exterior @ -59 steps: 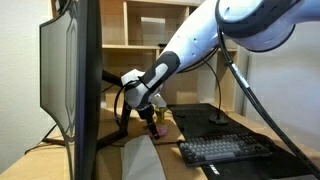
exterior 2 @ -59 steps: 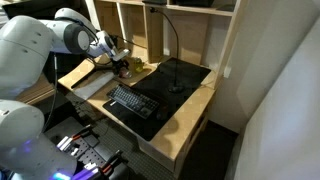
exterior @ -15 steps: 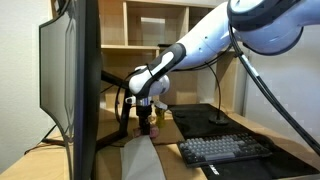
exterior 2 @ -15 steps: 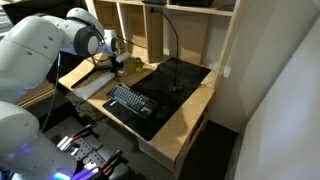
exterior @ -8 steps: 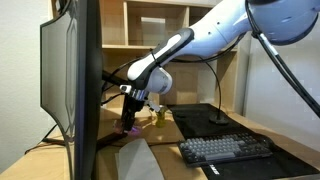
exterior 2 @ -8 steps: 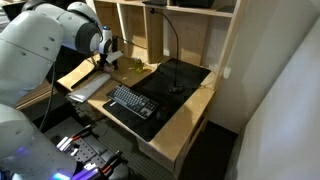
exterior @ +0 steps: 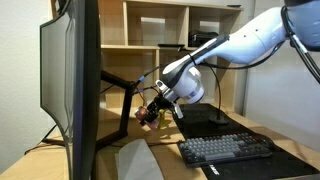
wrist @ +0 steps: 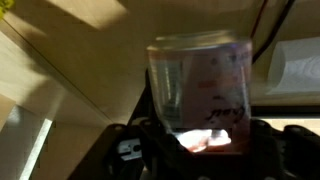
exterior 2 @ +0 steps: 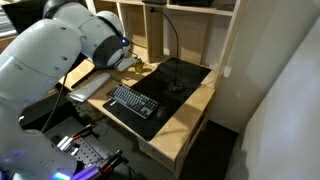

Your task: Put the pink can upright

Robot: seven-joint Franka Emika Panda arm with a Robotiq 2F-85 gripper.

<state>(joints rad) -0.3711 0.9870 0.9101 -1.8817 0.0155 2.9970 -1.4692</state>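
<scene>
Wooden desk (exterior: 40,160) sat below my gripper (exterior: 149,114). I had it clamped on the pink can (wrist: 198,95), held above the desk.

1. A wooden shelf unit (exterior: 150,28) is standing at the back, catching warm light.
2. A wooden desk (exterior 2: 190,116) is carrying a black mat (exterior 2: 185,80) and a keyboard (exterior: 225,150).
3. A dark monitor (exterior: 65,80) is standing close to the camera.
4. A white wall (exterior 2: 280,90) is closing one side.

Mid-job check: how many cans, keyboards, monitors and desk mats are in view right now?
pink can: 1, held in the gripper
keyboard: 1
monitor: 1
black desk mat: 1
Total: 4
</scene>
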